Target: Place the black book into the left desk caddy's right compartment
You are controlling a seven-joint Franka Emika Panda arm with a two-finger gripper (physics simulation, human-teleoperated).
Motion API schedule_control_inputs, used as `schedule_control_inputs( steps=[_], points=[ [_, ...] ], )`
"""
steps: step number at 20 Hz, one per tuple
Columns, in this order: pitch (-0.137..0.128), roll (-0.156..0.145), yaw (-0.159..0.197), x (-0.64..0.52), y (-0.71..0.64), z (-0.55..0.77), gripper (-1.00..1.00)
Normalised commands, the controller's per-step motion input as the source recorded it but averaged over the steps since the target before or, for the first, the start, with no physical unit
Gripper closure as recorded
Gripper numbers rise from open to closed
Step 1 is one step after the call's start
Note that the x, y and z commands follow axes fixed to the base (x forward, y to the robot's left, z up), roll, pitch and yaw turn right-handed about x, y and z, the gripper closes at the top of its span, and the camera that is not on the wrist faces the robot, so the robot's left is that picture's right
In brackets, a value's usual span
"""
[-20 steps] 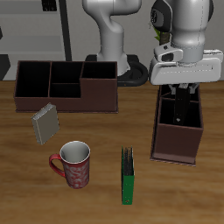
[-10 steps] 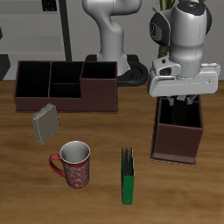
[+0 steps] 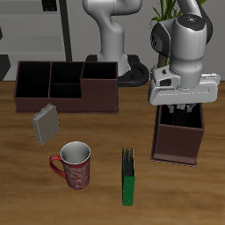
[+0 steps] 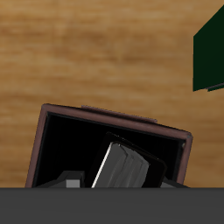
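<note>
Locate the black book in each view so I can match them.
Exterior view: not visible; the end effector hides the right desk caddy's interior.
Wrist view: the black book leans inside the caddy's dark cell.
Shared landmark: the green book.

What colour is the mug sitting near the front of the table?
The mug is red with a lighter pattern and a pale grey inside, best seen in the exterior view.

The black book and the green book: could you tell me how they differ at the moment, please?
The black book leans tilted inside the right desk caddy; the green book stands on the bare table, nearer its front edge. The black book's pale page edges show; the green book shows only its narrow green top. The gripper holds neither.
</note>
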Motion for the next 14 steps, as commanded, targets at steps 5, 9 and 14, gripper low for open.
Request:
schedule_control_inputs(
  steps=[5, 9, 14],
  points=[
    [0.029, 0.000, -0.012, 0.05, -0.01, -0.06, -1.00],
    [0.005, 0.018, -0.001, -0.03, 0.04, -0.02, -1.00],
    [-0.025, 0.050, -0.013, -0.17, 0.04, 0.16, -1.00]
  ],
)
